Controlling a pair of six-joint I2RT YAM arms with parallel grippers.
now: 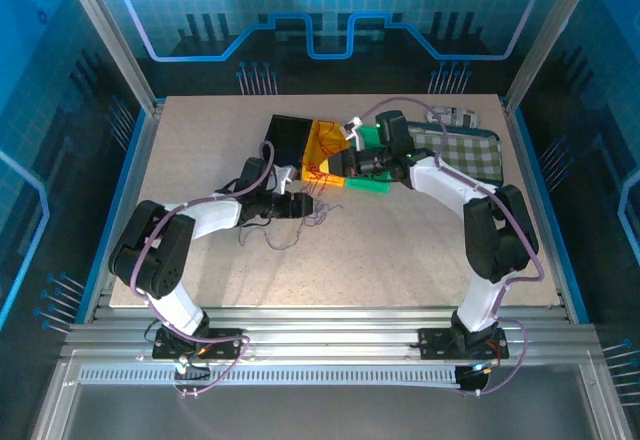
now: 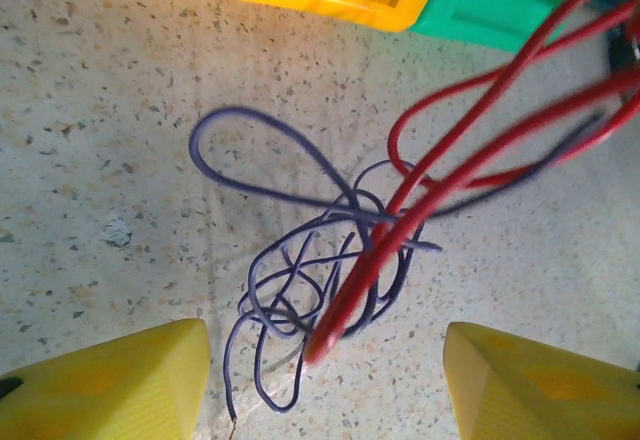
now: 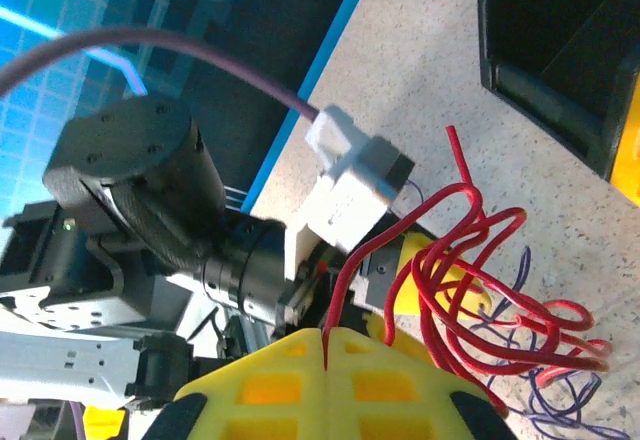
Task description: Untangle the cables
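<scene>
Red cables (image 2: 350,300), thin, light and floppy, hung pinched in the right gripper (image 3: 325,348), knotted with blue cables (image 2: 238,111) on the table (image 2: 100,160), where the left gripper (image 2: 325,350), jaws spread, could best grab a loop.

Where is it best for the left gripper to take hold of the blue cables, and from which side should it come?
Probably the big free loop of the blue cables, on the side away from the red cables. It stands up off the table, clear of the knot, so come straight down from above with the jaws astride one strand.
</scene>
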